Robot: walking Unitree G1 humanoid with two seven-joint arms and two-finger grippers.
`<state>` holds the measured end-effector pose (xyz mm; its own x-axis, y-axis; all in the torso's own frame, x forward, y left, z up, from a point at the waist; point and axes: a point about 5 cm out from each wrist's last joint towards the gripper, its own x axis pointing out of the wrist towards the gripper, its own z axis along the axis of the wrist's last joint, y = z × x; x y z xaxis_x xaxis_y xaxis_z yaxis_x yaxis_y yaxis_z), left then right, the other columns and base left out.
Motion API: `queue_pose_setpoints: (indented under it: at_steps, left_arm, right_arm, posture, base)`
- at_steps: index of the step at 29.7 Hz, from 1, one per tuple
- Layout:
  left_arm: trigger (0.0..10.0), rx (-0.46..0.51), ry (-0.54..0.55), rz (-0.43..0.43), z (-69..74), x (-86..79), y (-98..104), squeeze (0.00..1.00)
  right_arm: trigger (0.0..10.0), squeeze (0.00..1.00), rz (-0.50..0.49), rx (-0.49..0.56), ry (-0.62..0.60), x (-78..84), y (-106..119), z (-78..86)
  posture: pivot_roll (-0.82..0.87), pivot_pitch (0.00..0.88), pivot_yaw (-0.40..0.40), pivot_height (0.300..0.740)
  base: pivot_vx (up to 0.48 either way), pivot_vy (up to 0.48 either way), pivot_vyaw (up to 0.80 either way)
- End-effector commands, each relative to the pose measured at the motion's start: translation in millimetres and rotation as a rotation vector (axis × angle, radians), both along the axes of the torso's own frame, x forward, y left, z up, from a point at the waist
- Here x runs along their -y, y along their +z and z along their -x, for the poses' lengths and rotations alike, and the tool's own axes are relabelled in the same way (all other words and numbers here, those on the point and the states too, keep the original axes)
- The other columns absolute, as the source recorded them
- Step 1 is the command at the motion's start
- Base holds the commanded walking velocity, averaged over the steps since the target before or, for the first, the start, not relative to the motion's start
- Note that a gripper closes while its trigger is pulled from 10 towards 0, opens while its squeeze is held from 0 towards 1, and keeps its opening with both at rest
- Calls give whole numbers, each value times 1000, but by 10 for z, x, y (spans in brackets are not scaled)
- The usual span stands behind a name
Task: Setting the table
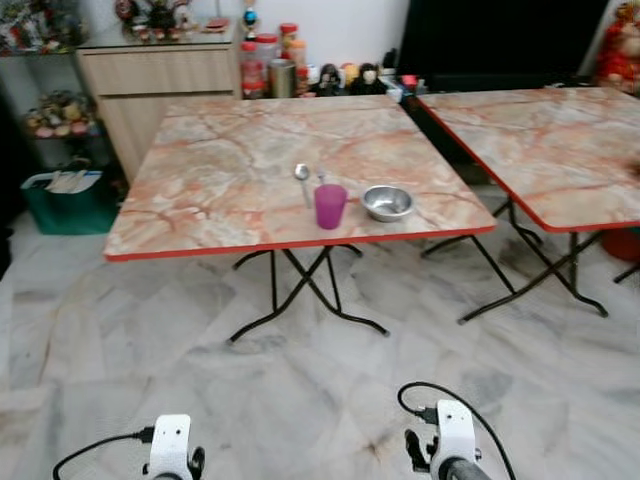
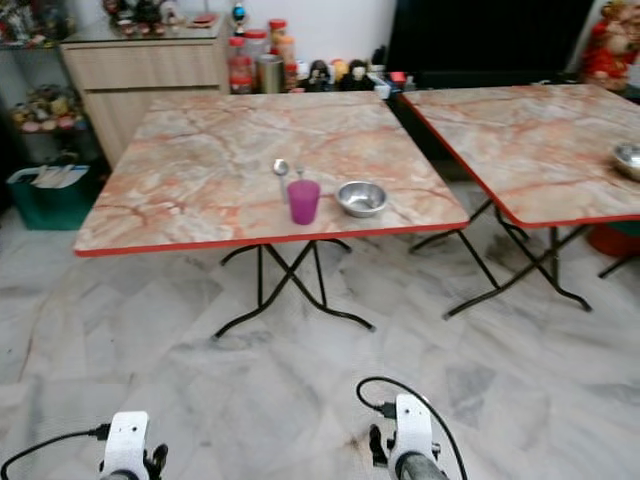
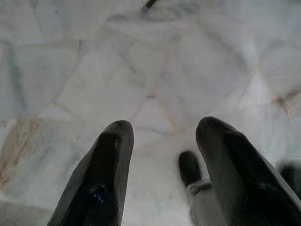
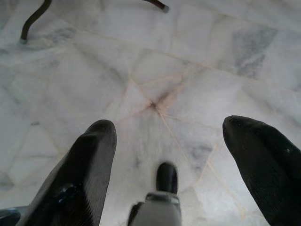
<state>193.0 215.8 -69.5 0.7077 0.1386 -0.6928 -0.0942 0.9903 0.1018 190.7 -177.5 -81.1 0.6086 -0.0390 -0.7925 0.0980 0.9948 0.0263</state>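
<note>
A marble-patterned folding table with a red edge stands ahead. Near its front edge sit a purple cup, a steel bowl to the cup's right, and a spoon just behind the cup. Both arms hang low over the floor, far short of the table. My left gripper is open with nothing between its fingers. My right gripper is open wider, also holding nothing. The two wrists show at the bottom of the head views.
A second marble table stands to the right, with another steel bowl about midway between its front and back edges. Behind are a wooden cabinet, jars and figurines, and a green bin. Marble floor lies between me and the tables.
</note>
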Motion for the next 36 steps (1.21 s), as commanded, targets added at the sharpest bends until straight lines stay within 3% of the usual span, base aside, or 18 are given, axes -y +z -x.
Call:
queue_pose_setpoints:
  at_steps: [1,20,36]
  left_arm:
    - [10000,-28,18,8,70,-2,-41,0]
    - [10000,-29,12,9,73,12,-45,0]
    - [10000,-34,10,13,82,33,-55,0]
  right_arm:
    - [10000,0,-3,35,6,-7,55,-103]
    - [10000,0,15,40,40,-14,56,-100]
    - [10000,0,33,37,68,-9,53,-93]
  posture:
    - [-13,0,-3,740]
    - [-13,0,-3,740]
    - [-14,0,-5,740]
  base:
    - [289,0,0]
    - [290,0,0]
    - [308,0,233]
